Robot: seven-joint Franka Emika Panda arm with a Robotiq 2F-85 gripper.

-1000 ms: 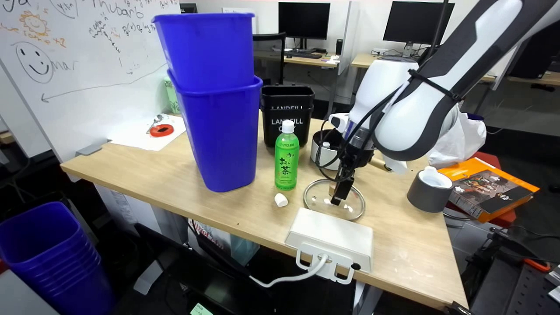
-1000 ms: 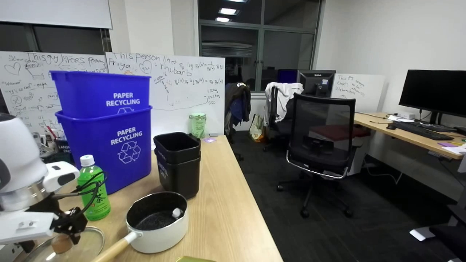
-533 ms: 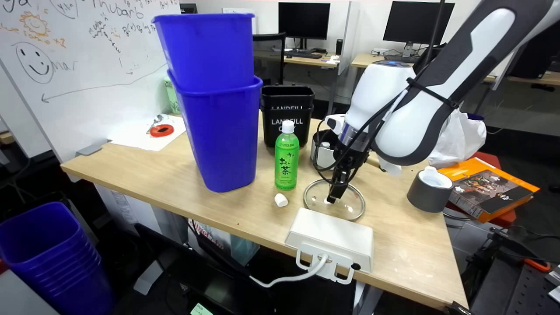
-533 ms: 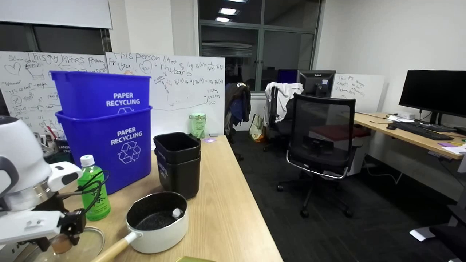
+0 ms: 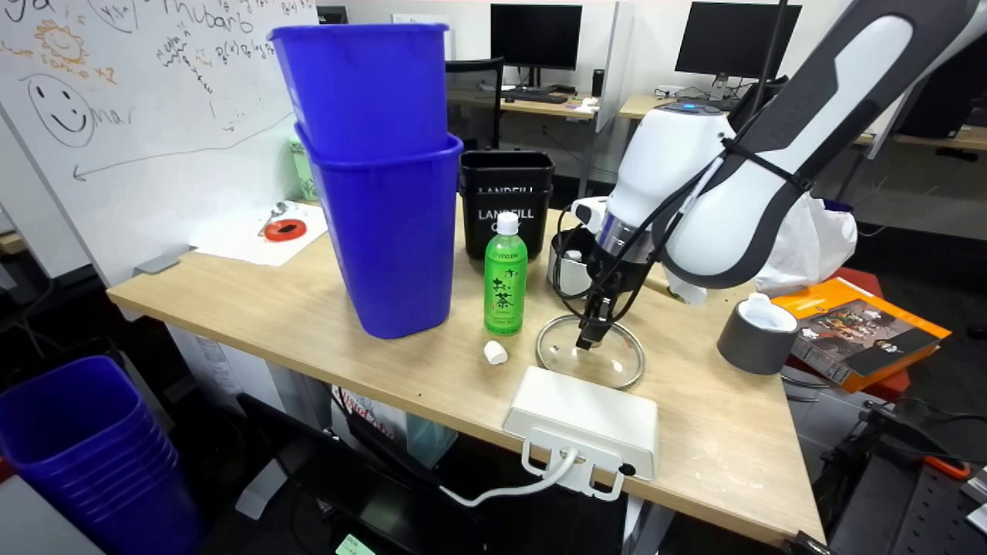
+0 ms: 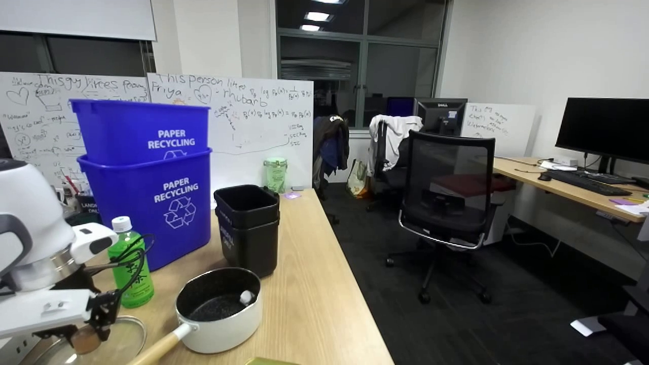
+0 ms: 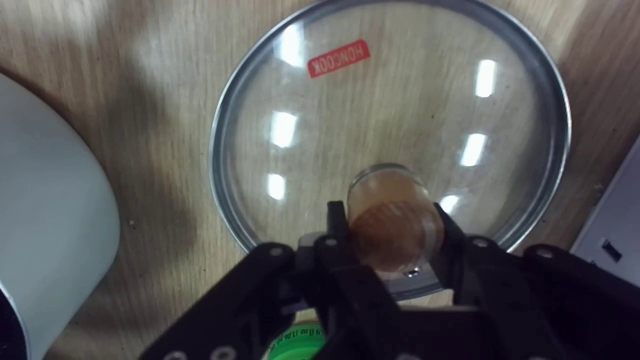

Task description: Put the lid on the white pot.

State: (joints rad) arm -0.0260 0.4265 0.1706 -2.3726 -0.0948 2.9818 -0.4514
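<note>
The round glass lid [image 7: 380, 120] with its silvery rim lies on the table, its brown wooden knob [image 7: 392, 235] facing up. My gripper [image 7: 390, 215] is shut on that knob, one black finger against each side. In an exterior view the gripper [image 5: 588, 339] comes down over the middle of the lid [image 5: 617, 364], hiding the knob. The white pot [image 6: 228, 329] stands upright and uncovered beside the lid, dark inside, with a small white piece [image 6: 247, 297] in it. Its outer wall also fills the left of the wrist view, and the arm's cables partly cover it in an exterior view.
A green bottle [image 5: 505, 289] stands close to the lid, near a small white piece [image 5: 495, 352]. A flat white box [image 5: 586, 408] lies at the table edge beside the lid. The pot's wooden handle [image 6: 162, 347] points toward the lid. Blue bins [image 5: 385, 247] and black bins [image 5: 505, 204] stand nearby.
My gripper has closed from wide open onto the lid's knob. The hand has shifted and straightened a little over the lid, which has hardly moved. Pot and bottle stay where they were.
</note>
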